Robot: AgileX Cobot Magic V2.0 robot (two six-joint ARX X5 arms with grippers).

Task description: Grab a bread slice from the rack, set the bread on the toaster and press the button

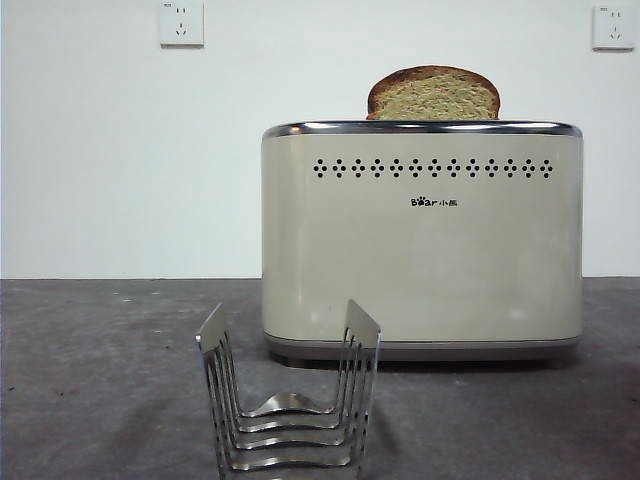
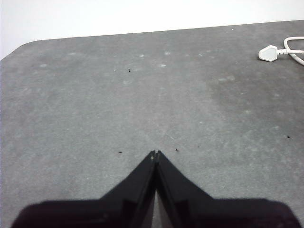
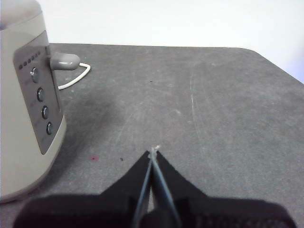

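The left end effector (image 2: 156,153) has its two black jaws pressed together with nothing between them, and it hangs over bare gray counter (image 2: 95,104). A white plug (image 2: 270,52) with its cord lies far off at the upper right of that picture. The right end effector (image 3: 153,152) is closed too and holds nothing. It sits over the counter near the end of the toaster (image 3: 19,109), which fills the left edge of that picture and shows a gray panel with a column of round buttons (image 3: 42,100) and a gray lever (image 3: 64,61). In the front view the toaster stands in the middle right. The slice of bread (image 1: 434,95) pokes up out of its top. The rack (image 1: 288,400) stands in front, at the bottom middle, with no bread in it. Two white wall sockets (image 1: 181,23) sit in the top corners.
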